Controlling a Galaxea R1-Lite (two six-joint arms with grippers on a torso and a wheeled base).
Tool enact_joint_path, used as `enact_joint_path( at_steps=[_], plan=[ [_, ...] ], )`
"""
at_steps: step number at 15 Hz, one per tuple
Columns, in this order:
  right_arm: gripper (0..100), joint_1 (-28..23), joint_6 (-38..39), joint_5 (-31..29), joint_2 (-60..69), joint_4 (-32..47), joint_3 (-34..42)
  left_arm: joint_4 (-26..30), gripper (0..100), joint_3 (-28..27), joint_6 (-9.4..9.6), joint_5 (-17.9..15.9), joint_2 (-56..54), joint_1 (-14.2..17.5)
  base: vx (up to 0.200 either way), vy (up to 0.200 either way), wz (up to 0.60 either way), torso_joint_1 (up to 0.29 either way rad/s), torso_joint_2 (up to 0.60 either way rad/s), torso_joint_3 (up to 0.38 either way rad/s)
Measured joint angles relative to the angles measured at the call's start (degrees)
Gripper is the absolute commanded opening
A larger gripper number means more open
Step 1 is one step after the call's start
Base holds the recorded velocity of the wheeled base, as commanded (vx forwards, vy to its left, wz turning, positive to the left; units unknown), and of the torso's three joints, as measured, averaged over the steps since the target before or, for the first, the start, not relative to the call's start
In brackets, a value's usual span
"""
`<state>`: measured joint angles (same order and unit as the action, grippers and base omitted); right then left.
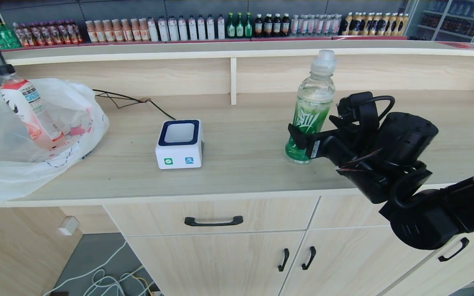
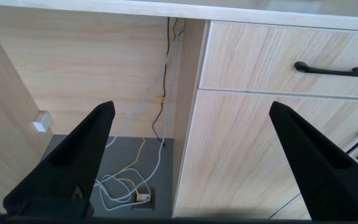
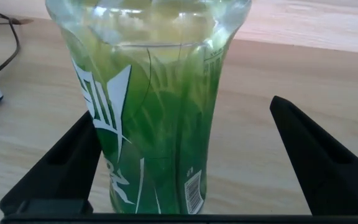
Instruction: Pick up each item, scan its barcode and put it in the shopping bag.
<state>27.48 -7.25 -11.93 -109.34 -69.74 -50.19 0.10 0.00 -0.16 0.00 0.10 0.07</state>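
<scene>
A green-labelled bottle (image 1: 313, 111) with a clear cap stands upright on the wooden counter (image 1: 241, 164), right of centre. My right gripper (image 1: 314, 132) is open around its lower half. In the right wrist view the bottle (image 3: 154, 124) sits between the two black fingers, close against one finger (image 3: 73, 155) and apart from the other. The white scanner (image 1: 178, 144) with a dark-rimmed window sits mid-counter. At the left lies the white shopping bag (image 1: 15, 164), with a pink-labelled bottle (image 1: 29, 111) leaning inside it. My left gripper (image 2: 191, 106) hangs open below the counter, facing the cabinet fronts.
A black cable (image 1: 130, 100) runs from the scanner toward the back wall. A raised shelf (image 1: 237, 51) backs the counter, with rows of drinks behind. Drawers and doors with black handles (image 2: 331, 70) lie under the counter; loose cables (image 2: 129, 186) lie on the floor.
</scene>
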Motion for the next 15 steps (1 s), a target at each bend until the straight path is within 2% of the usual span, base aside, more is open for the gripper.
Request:
enact_joint_path(
  at_steps=[15],
  plan=[
    [100, 1.57, 0.04, -2.23, -2.79, 2.72, -6.75, 0.00, 100, 0.00, 0.00, 0.00, 0.00, -0.02, 0.000, 0.000, 0.00, 0.000, 0.00, 0.000]
  ],
)
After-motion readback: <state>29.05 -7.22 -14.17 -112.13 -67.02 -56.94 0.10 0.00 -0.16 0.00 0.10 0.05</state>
